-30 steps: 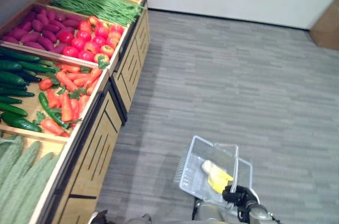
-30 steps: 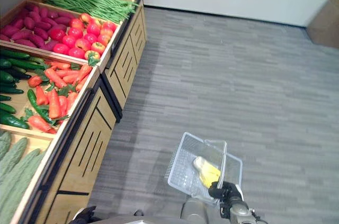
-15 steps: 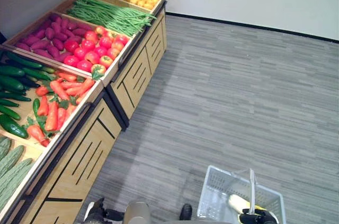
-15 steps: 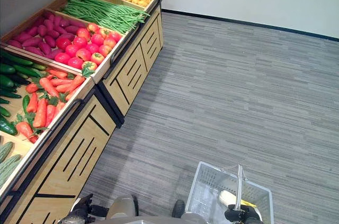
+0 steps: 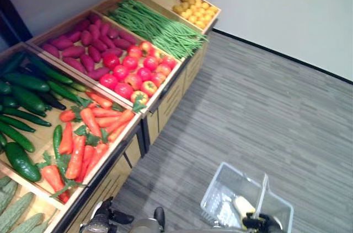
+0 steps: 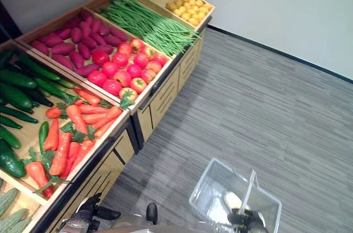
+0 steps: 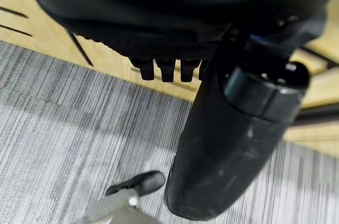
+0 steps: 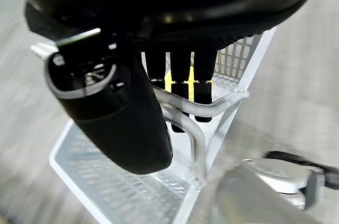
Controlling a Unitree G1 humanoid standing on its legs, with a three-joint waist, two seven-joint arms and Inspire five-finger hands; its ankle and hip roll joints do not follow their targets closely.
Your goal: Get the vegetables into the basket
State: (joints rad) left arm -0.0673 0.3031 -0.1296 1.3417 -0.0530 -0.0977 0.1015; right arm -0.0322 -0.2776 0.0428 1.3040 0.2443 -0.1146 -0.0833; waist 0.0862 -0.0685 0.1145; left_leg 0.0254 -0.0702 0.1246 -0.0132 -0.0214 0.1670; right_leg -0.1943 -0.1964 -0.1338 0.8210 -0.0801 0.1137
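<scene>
A clear plastic basket (image 5: 226, 191) hangs low at my right side, above the grey floor. My right hand (image 8: 116, 118) is shut on its handle (image 8: 183, 112), fingers curled round the bar; the hand also shows at the bottom edge (image 5: 259, 223). A pale yellow vegetable (image 5: 242, 206) lies inside the basket. To my left a wooden stand holds carrots (image 5: 91, 128), tomatoes (image 5: 132, 70), cucumbers (image 5: 25, 87), green beans (image 5: 157, 26) and purple sweet potatoes (image 5: 83, 45). My left hand (image 5: 102, 222) hangs low by the stand's front, open and holding nothing, its thumb (image 7: 233, 144) large in the left wrist view.
The stand's far bin holds small yellow fruits (image 5: 193, 7); bitter gourds (image 5: 14, 213) fill the nearest one. Its wooden front panels (image 5: 165, 101) drop to the grey striped floor (image 5: 276, 112). A white wall (image 5: 287, 7) closes the far side.
The camera has swung, so the stand now sits nearer and fills more of the view. The basket still hangs from my right hand with the yellow vegetable inside.
</scene>
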